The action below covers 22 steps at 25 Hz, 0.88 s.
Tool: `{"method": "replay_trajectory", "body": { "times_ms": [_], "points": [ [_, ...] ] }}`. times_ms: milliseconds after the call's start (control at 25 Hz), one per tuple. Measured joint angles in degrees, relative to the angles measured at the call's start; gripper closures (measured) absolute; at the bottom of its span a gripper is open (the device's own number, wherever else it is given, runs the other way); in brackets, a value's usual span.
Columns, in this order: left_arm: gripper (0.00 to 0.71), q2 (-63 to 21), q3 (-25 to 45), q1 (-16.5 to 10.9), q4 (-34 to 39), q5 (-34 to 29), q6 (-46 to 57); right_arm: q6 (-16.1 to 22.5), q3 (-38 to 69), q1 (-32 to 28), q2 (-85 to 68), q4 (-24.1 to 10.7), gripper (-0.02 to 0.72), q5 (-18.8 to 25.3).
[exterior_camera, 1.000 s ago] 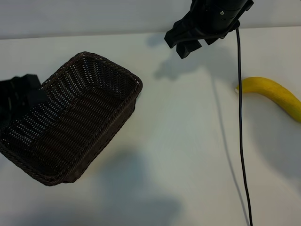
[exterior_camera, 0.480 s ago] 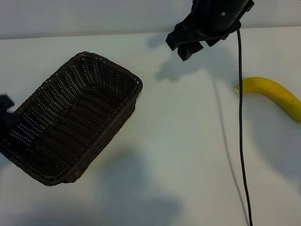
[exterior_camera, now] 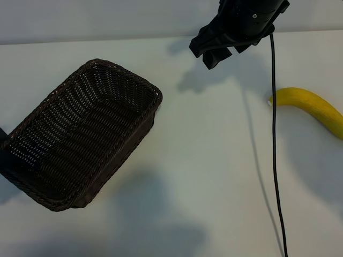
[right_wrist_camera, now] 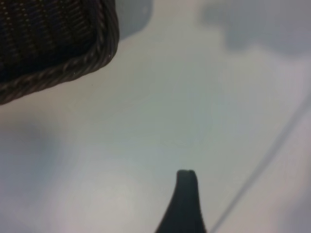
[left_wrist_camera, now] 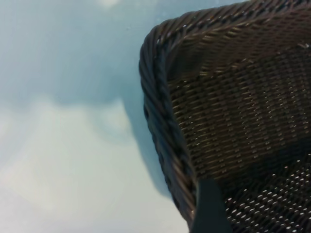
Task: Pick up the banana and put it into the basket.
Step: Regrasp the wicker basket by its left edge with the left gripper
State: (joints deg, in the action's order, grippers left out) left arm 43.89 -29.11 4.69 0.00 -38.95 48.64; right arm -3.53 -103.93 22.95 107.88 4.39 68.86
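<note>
The yellow banana (exterior_camera: 313,107) lies on the white table at the far right, partly cut off by the picture's edge. The dark brown woven basket (exterior_camera: 80,134) sits at the left, with nothing in it. My right gripper (exterior_camera: 211,52) hangs open above the table's far side, well left of the banana and holding nothing. One of its fingers (right_wrist_camera: 185,194) shows over bare table, with a corner of the basket (right_wrist_camera: 58,43) beyond. One left finger (left_wrist_camera: 209,208) shows over the basket's rim (left_wrist_camera: 160,121), holding nothing. Only a dark sliver of my left arm (exterior_camera: 2,160) shows by the basket's left end.
A black cable (exterior_camera: 276,160) hangs from the right arm and runs down across the table, crossing in front of the banana's tip. White table (exterior_camera: 214,160) lies between basket and banana.
My left arm has drawn back to the left, away from the basket's left side, and is almost out of the exterior view. The basket, banana and right gripper have stayed put.
</note>
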Motion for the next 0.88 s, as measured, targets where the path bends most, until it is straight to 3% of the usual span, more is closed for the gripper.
{"method": "replay_trajectory", "body": {
  "times_ms": [240, 600, 880],
  "points": [
    [0.183, 0.0, 4.09, 0.0, 0.7, 0.9, 3.94, 0.0, 0.0, 0.0, 0.0, 0.05, 0.109, 0.0],
    [0.183, 0.72, 6.37, 0.0, 11.2, 4.99, 14.96, -0.25, 0.0, 0.0, 0.0, 0.05, 0.109, 0.0],
    [0.183, 8.94, 6.41, 0.0, 11.17, 11.07, 16.27, -0.46, 0.0, 0.0, 0.0, 0.1, 0.109, 0.06]
  ]
}}
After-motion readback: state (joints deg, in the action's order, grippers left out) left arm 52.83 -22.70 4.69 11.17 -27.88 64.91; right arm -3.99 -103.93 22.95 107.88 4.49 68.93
